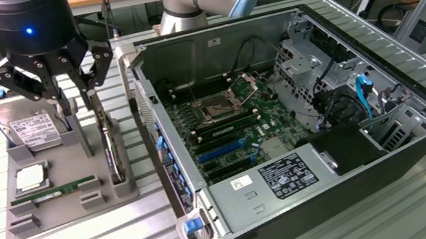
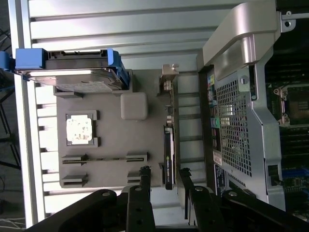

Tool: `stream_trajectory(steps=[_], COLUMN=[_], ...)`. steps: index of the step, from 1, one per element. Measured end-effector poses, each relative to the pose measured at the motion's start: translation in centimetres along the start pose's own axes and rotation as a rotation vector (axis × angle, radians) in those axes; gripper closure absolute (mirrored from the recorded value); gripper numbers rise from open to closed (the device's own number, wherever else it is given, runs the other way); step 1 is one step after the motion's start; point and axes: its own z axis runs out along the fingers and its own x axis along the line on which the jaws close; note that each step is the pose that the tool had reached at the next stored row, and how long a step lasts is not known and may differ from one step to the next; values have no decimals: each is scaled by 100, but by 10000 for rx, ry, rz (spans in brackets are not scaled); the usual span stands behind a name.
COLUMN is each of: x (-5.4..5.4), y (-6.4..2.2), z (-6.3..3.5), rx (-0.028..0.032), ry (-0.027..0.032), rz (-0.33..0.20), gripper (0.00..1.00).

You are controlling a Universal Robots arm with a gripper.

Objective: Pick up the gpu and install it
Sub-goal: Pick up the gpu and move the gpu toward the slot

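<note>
The gpu stands on its long edge in a slot of the grey parts holder, on the side nearest the open computer case. My gripper hangs straight over it, open, one finger on each side of the card. In the wrist view the gpu is a thin black strip, and the gripper straddles its near end. A gap shows between each finger and the card. Nothing is held.
The holder also carries a hard drive with blue rails, a square processor and a green memory stick. The case lies open with its motherboard exposed, blue slots near the power supply.
</note>
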Motion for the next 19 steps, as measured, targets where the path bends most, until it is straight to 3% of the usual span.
stream_trajectory(steps=[19], x=[2], y=[-8], z=[69], rx=[0], ry=[1], rz=[0], gripper=[64])
